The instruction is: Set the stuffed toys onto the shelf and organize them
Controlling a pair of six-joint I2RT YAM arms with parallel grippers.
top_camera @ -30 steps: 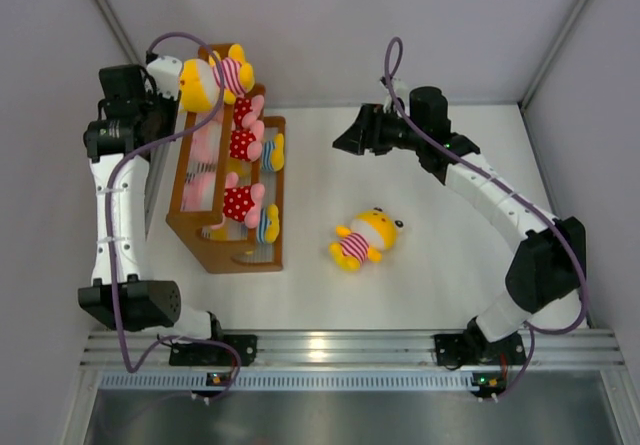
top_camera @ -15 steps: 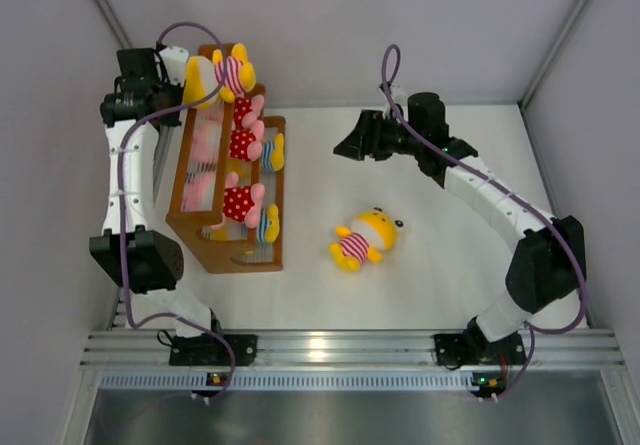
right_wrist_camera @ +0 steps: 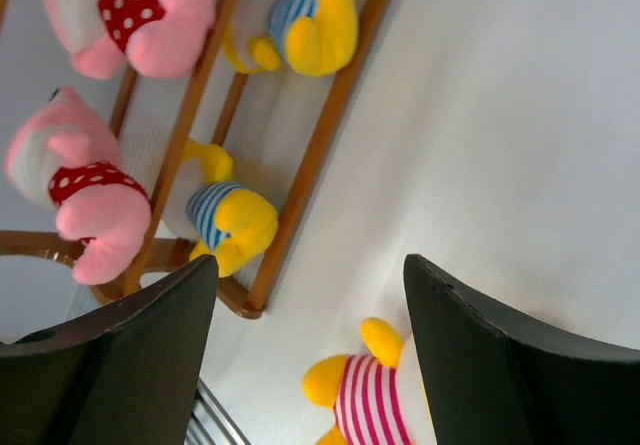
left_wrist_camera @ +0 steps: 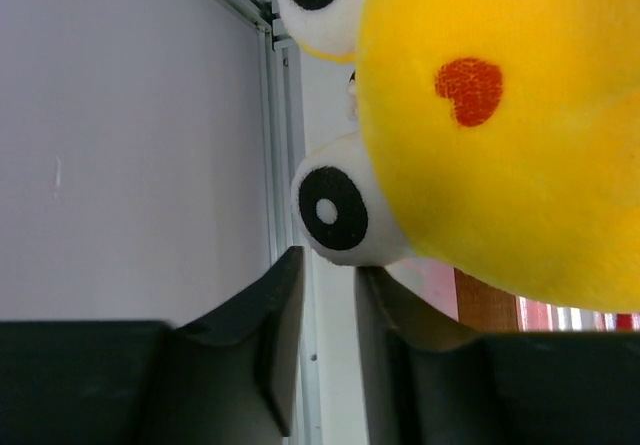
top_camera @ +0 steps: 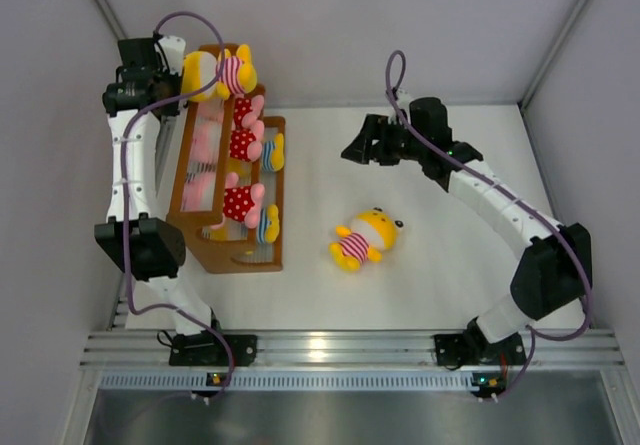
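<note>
The brown stepped shelf (top_camera: 215, 250) stands at the left. It holds three pink toys in red dotted outfits (top_camera: 240, 145) and two yellow toys in blue stripes (top_camera: 268, 223). A yellow toy in pink stripes (top_camera: 215, 70) lies across the shelf's far top end. My left gripper (top_camera: 172, 68) is at that toy's head (left_wrist_camera: 500, 115). Its jaws are almost shut, with a slim empty gap, and the tips (left_wrist_camera: 328, 260) touch the toy's eye. Another pink-striped yellow toy (top_camera: 365, 237) lies on the table. My right gripper (top_camera: 355, 150) hangs open and empty above the table. In the right wrist view this toy (right_wrist_camera: 375, 405) shows between the open fingers (right_wrist_camera: 310, 265).
Grey walls enclose the table on the left, back and right. The left arm stands between the left wall and the shelf. The shelf rail (right_wrist_camera: 320, 135) and its toys fill the top left of the right wrist view. A metal rail runs along the near edge.
My left arm has swung toward the back wall, and the top toy's head has shifted back with it. My right gripper has drifted slightly right. The toy on the table has not moved.
</note>
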